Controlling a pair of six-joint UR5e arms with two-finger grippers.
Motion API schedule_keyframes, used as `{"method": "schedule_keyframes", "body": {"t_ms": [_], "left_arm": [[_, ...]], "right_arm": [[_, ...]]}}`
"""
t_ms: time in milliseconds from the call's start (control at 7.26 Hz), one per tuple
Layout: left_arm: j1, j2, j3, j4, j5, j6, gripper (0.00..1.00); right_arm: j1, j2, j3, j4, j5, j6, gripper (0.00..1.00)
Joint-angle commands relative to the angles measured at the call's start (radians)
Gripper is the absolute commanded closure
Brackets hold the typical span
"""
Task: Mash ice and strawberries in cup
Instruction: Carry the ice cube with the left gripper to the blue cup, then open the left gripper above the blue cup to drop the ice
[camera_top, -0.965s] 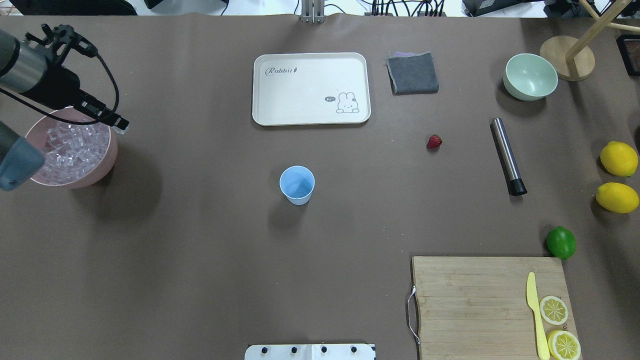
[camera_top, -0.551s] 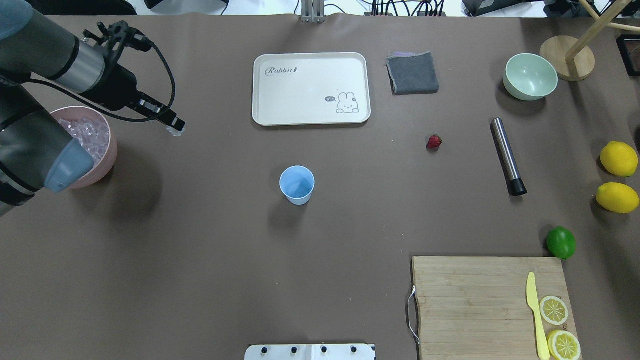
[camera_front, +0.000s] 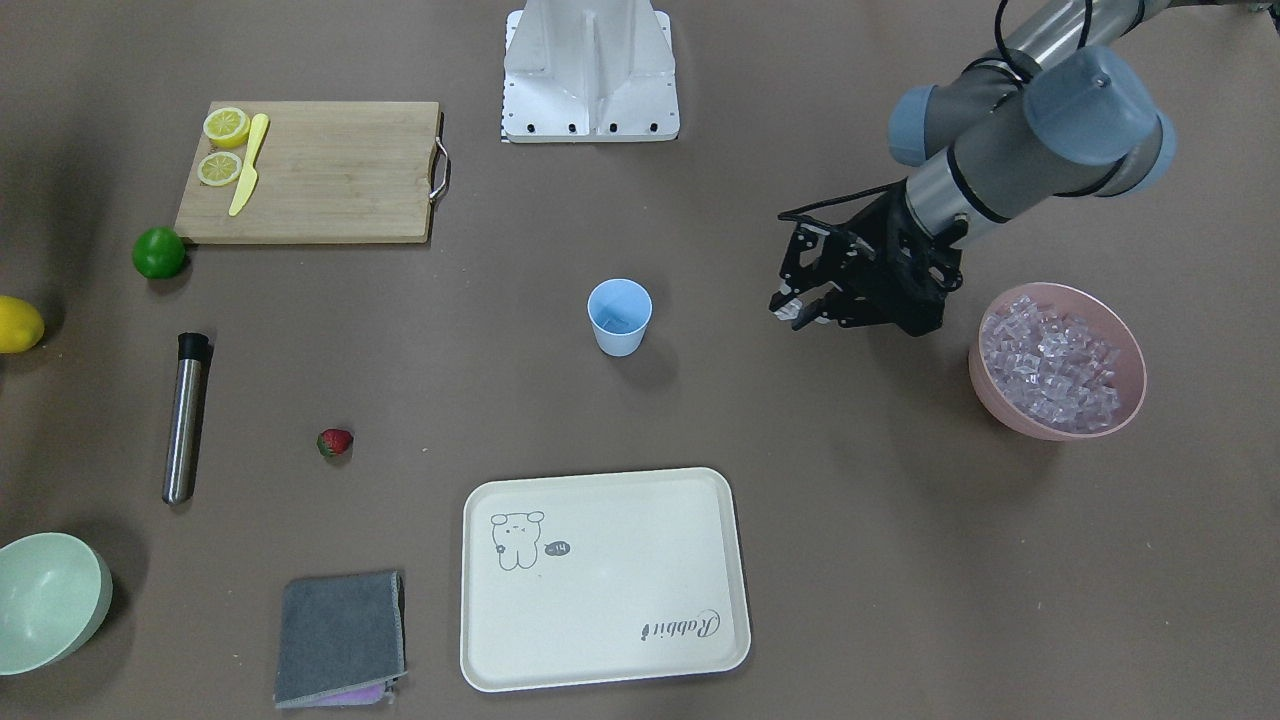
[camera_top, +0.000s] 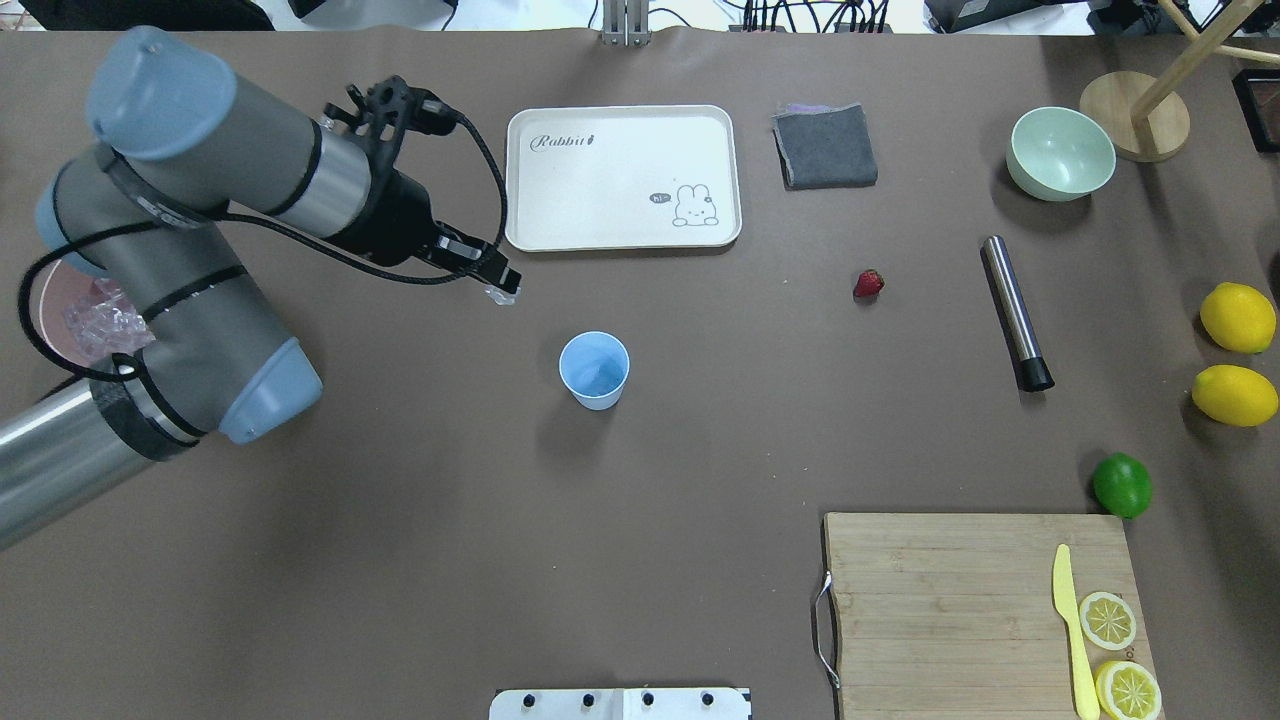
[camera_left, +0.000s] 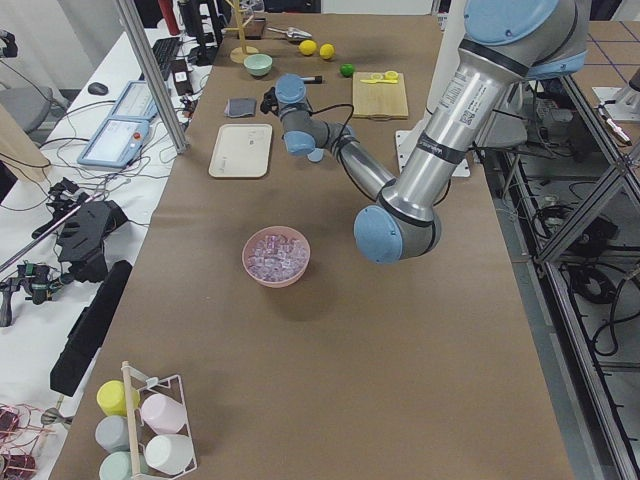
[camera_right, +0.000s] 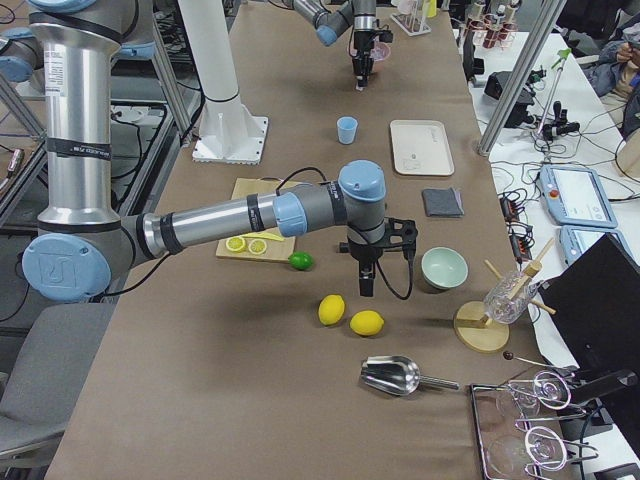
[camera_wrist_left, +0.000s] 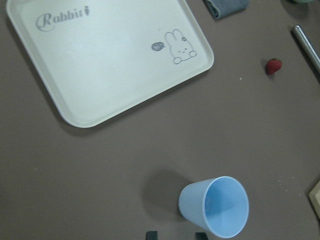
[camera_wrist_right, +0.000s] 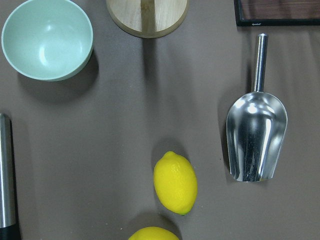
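Note:
The pale blue cup (camera_top: 594, 370) stands upright at mid-table, also in the front view (camera_front: 619, 317) and the left wrist view (camera_wrist_left: 215, 207); I see nothing inside it. My left gripper (camera_top: 500, 285) hangs above the table just left of and beyond the cup, shut on a small clear cube of ice (camera_front: 800, 313). The ice (camera_front: 1055, 360) heap fills a pink bowl (camera_front: 1120, 420) behind the left arm. One red strawberry (camera_top: 868, 284) lies on the table right of the cup. My right gripper (camera_right: 365, 285) shows only in the right side view, above the lemons; I cannot tell its state.
A white rabbit tray (camera_top: 622, 178) lies beyond the cup, a grey cloth (camera_top: 825, 147) and mint bowl (camera_top: 1060, 152) further right. A steel muddler (camera_top: 1015, 312), two lemons (camera_top: 1238, 317), a lime (camera_top: 1122, 485), a cutting board (camera_top: 940, 600) and a steel scoop (camera_wrist_right: 256, 135) occupy the right side.
The left arm has swung from over the pink bowl rightwards across the table to near the cup, carrying a clear cube. Everything else is unmoved.

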Motion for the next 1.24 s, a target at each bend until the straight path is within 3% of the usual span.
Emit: {"method": "schedule_keyframes", "body": {"t_ms": [0, 551, 689, 965, 1102], "left_arm": [[0.110, -0.008, 0.004, -0.033, 0.157, -0.019, 1.00], [0.175, -0.011, 0.030, -0.046, 0.225, -0.016, 1.00], [0.200, -0.017, 0.083, -0.112, 0.292, -0.007, 1.00], [0.210, -0.014, 0.136, -0.212, 0.306, -0.007, 1.00], [0.210, -0.019, 0.129, -0.215, 0.305, -0.016, 0.92]], "right_arm": [[0.000, -0.005, 0.001, 0.004, 0.002, 0.000, 0.00], [0.000, 0.000, 0.004, 0.013, 0.002, -0.002, 0.00], [-0.002, 0.003, 0.000, 0.013, 0.000, -0.002, 0.00], [-0.002, 0.007, -0.003, 0.013, 0.000, -0.002, 0.00], [0.000, 0.007, 0.000, 0.013, 0.000, -0.002, 0.00]]}}
